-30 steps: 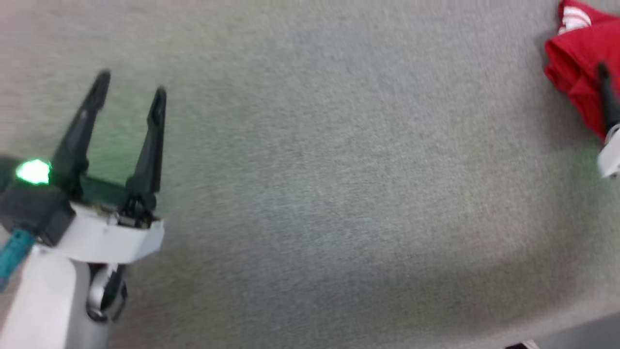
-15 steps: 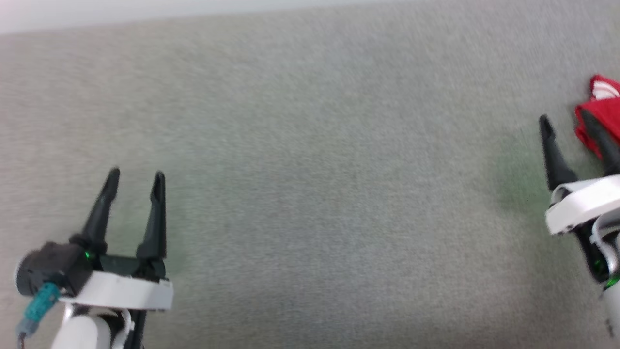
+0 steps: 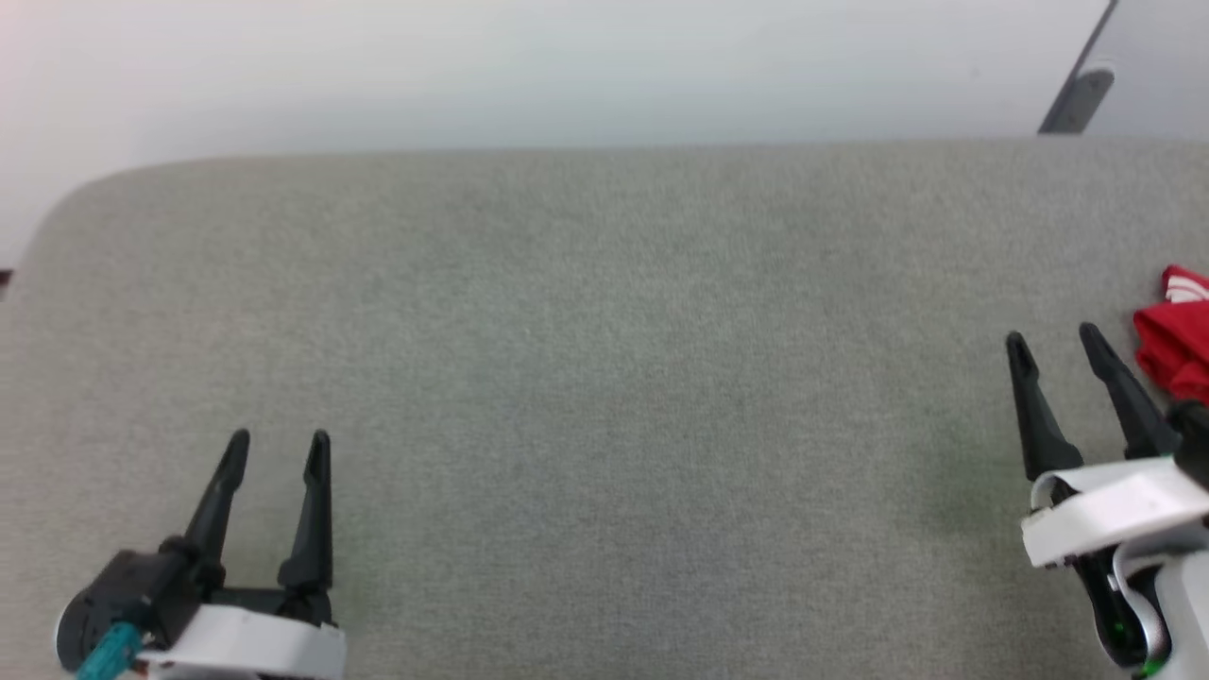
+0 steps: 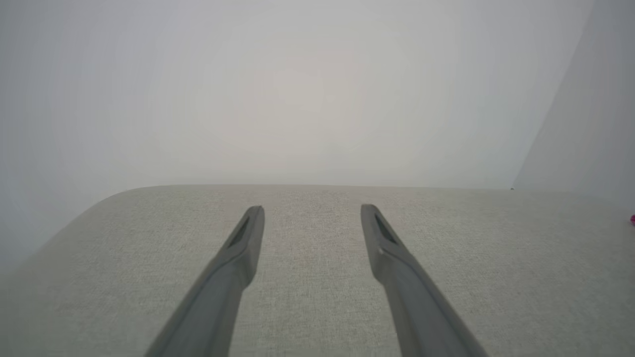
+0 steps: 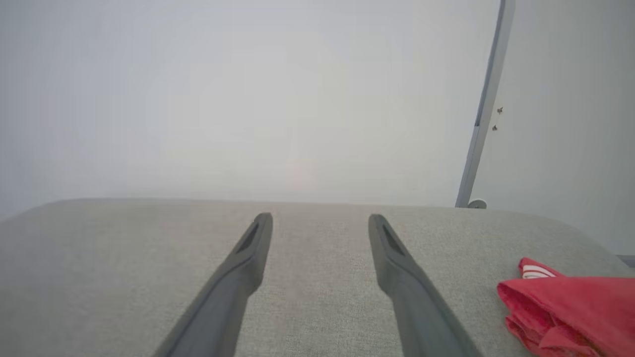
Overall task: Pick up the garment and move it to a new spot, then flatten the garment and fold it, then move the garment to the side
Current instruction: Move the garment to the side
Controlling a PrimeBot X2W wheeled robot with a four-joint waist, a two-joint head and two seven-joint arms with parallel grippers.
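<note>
In the head view, the left end effector (image 3: 279,439) and right end effector (image 3: 1052,336) hover spread apart and empty over the grey counter (image 3: 604,378), with the bunched red garment (image 3: 1176,345) just beside the right one. The left wrist view shows its end effector parted above the counter. In the right wrist view, the garment lies crumpled on the counter, right of the parted end effector and untouched.

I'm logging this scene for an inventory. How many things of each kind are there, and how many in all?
shirt, red: 1
hands, both open: 2, left hand and right hand
padded surface, grey: 1
pole, by the wall: 1
Total: 5
</note>
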